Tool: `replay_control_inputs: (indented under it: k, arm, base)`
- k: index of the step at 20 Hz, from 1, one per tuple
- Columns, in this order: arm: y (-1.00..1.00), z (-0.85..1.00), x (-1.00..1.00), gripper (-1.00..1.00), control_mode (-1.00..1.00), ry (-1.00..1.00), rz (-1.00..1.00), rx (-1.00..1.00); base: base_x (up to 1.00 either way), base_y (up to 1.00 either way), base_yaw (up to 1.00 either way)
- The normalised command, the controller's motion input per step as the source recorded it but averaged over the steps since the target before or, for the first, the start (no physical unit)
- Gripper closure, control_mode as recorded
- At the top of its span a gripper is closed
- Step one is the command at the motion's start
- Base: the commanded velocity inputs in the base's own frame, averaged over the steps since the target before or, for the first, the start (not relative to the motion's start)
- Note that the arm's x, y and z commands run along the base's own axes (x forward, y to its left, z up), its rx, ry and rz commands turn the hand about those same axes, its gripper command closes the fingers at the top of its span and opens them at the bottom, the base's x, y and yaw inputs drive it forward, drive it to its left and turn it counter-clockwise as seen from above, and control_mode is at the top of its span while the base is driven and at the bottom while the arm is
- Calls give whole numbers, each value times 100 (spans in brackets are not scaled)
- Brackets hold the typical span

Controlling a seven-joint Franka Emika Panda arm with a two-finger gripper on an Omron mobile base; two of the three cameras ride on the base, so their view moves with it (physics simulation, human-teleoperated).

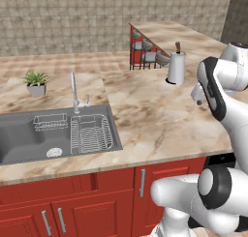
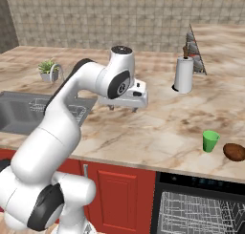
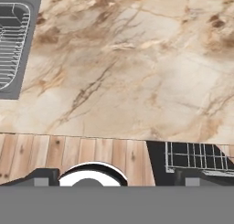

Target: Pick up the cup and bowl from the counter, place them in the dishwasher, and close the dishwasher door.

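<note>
Left base view: the marble desk point(image 1: 160, 115) carries a white paper towel roll point(image 1: 176, 68) by a wire rack. Right base view: green cup point(image 2: 210, 141) and brown bowl point(image 2: 234, 152) sit near the desk's front edge, above the open dishwasher point(image 2: 201, 207) — the claw point(image 2: 124, 108) hovers well apart. Hand view: claw point(image 3: 116, 177) spread wide, empty.

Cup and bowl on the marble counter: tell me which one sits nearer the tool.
The small green plastic cup. It stands upright on the beige veined marble counter, left of the brown rounded bowl, on the side toward the open tool.
</note>
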Motion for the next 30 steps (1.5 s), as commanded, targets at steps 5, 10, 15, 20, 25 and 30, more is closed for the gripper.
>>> replay_control_inputs:
  k: [5,10,15,20,25,30]
  arm:
    - [-41,-2,0,-100,-100,0,0,0]
    - [-40,-13,0,-100,-100,0,1,0]
    - [-30,-24,0,-100,-100,0,2,0]
    - [-30,-17,0,-100,-100,0,2,0]
    - [-32,-7,0,-100,-100,0,1,1]
    - [-30,-4,0,-100,-100,0,0,1]
  base:
    - [0,0,0]
    - [0,0,0]
    - [0,0,0]
    - [0,0,0]
    - [0,0,0]
    - [0,0,0]
